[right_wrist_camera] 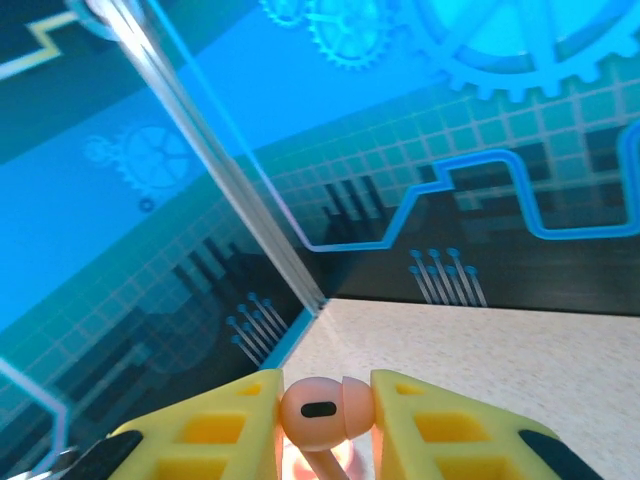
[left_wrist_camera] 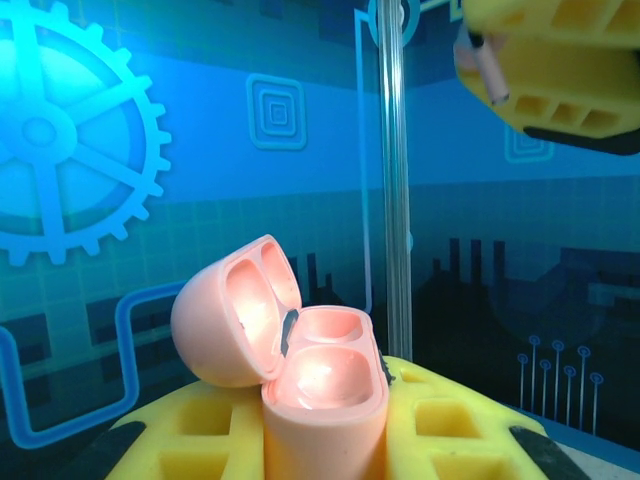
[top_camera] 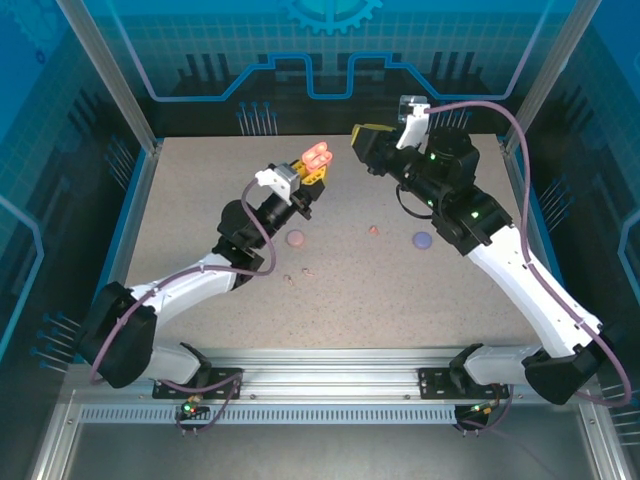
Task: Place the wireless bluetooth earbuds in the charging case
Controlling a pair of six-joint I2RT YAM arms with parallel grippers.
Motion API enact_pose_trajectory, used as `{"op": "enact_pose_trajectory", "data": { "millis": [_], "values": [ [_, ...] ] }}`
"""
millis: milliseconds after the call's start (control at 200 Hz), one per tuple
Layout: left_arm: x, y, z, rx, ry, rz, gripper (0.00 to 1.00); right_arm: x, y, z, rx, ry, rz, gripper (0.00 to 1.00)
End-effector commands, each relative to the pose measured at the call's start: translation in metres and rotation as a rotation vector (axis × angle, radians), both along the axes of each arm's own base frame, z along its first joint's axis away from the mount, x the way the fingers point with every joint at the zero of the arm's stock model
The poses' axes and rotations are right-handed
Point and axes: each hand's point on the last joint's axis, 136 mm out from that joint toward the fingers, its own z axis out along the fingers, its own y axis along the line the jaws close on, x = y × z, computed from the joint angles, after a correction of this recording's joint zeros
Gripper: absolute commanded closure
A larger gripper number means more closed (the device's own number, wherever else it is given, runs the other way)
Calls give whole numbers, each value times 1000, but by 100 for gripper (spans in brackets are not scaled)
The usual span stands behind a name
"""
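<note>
My left gripper (top_camera: 310, 172) is raised over the far middle of the table and is shut on the base of a peach-pink charging case (top_camera: 318, 155). In the left wrist view the case (left_wrist_camera: 322, 395) stands upright between the yellow fingers (left_wrist_camera: 190, 430), its lid (left_wrist_camera: 232, 322) swung open to the left and both wells empty. My right gripper (top_camera: 362, 136) hovers just right of the case, apart from it, shut on a peach-pink earbud (right_wrist_camera: 322, 408). The earbud's head sits between the pads and its stem (left_wrist_camera: 491, 76) sticks out.
On the table lie a pinkish round case (top_camera: 295, 238), a purple one (top_camera: 422, 240), a small coral piece (top_camera: 373, 230) and two tiny buds (top_camera: 290, 278) (top_camera: 306, 270). Blue printed walls and metal posts (left_wrist_camera: 395, 180) ring the table.
</note>
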Motion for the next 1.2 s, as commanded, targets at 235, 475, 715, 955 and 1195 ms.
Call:
{"op": "enact_pose_trajectory", "data": {
  "millis": [235, 475, 715, 955, 1195],
  "values": [
    [-4, -10, 31, -64, -49, -35, 100, -23, 37, 10, 123, -175, 185, 74],
    [-3, -14, 31, -66, -46, -40, 100, -21, 46, 2, 186, -180, 205, 74],
    [-4, -16, 31, -61, -49, -45, 100, -17, 56, -7, 194, -160, 225, 74],
    [-4, -16, 33, -59, -53, -40, 100, -15, 62, -17, 195, -136, 241, 75],
    [-2, -16, 30, -55, -47, -37, 100, -17, 68, -28, 183, -114, 263, 76]
  ]
}}
